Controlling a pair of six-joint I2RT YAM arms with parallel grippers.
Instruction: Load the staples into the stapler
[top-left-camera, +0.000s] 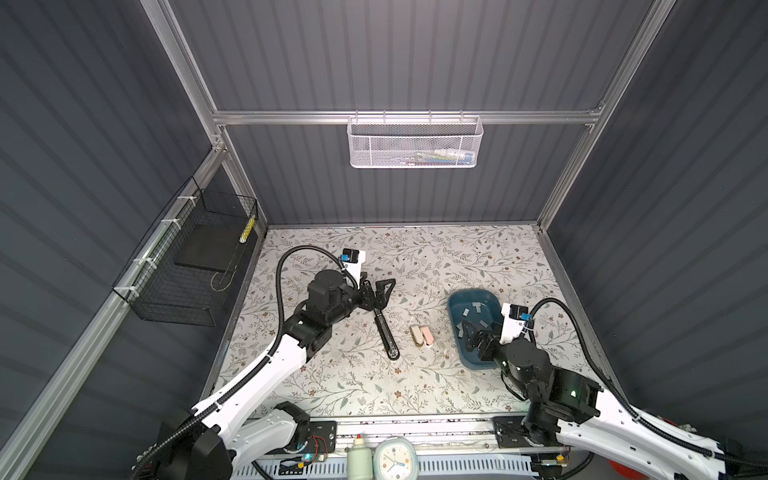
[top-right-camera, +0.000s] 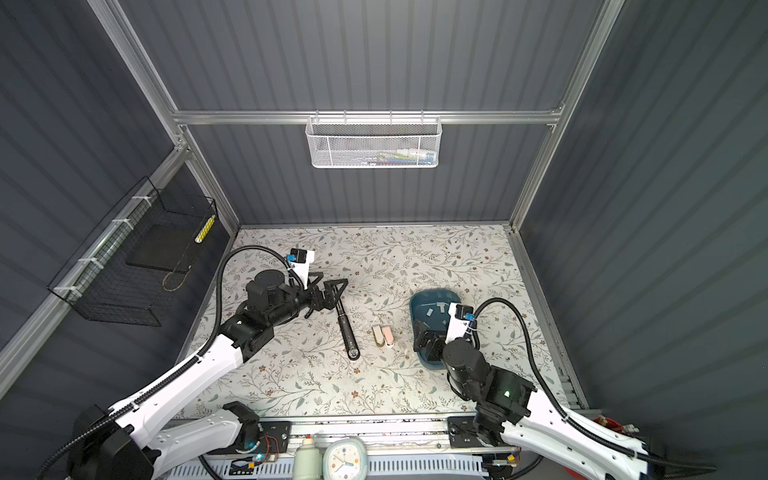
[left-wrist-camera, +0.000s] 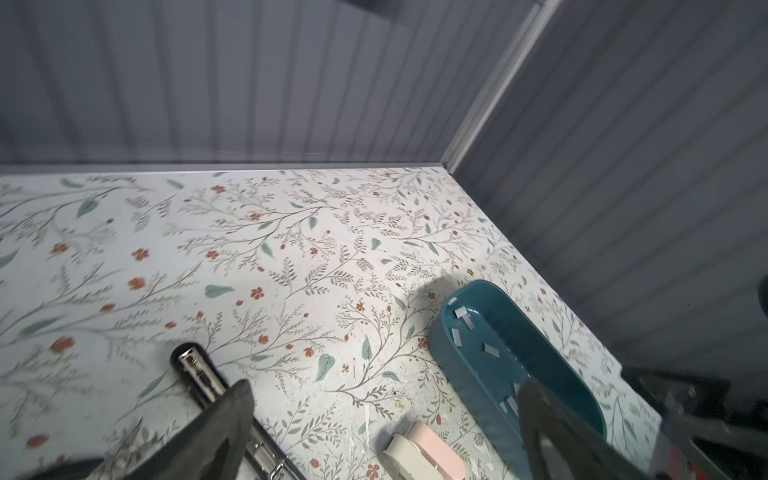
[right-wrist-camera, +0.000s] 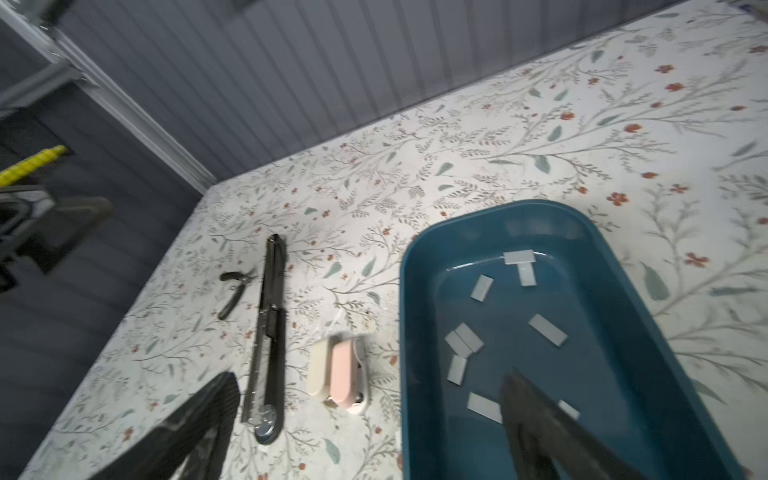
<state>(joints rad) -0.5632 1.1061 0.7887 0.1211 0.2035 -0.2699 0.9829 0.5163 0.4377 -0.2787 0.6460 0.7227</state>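
Clock set on the table top, twelve at the back wall.

Near edge, 6 o'clock: a clock (top-left-camera: 395, 459) and a pale bottle (top-left-camera: 358, 457) stand on the rail, off the floral table (top-left-camera: 374, 386).

4 o'clock: your right gripper (top-left-camera: 473, 332) hangs over the near end of the teal tray (right-wrist-camera: 403, 291). Jaws spread wide, nothing between them. Both of its fingers (right-wrist-camera: 536, 419) are well above the tray, clear of the tray wall. Neither tip touches a strip.

3 to 4 o'clock: the staples (right-wrist-camera: 547, 329) lie loose and flat on the tray floor, scattered, some touching or overlapping.

Centre, a shade toward 5: small pink and cream stapler (top-left-camera: 422, 336), just beside the tray, apart from it.

Centre, toward 8 to 9: long black stapler (top-left-camera: 386, 332), opened flat, metal channel up, running from 6 toward 11.

9 to 10 o'clock: your left gripper (top-left-camera: 379, 297) is over that stapler's far end, jaws wide apart and holding nothing. It does not touch the stapler.

12 o'clock, on the wall rail: white mesh basket (top-left-camera: 415, 143). 9 o'clock, on the side wall: black wire basket (top-left-camera: 187, 266).
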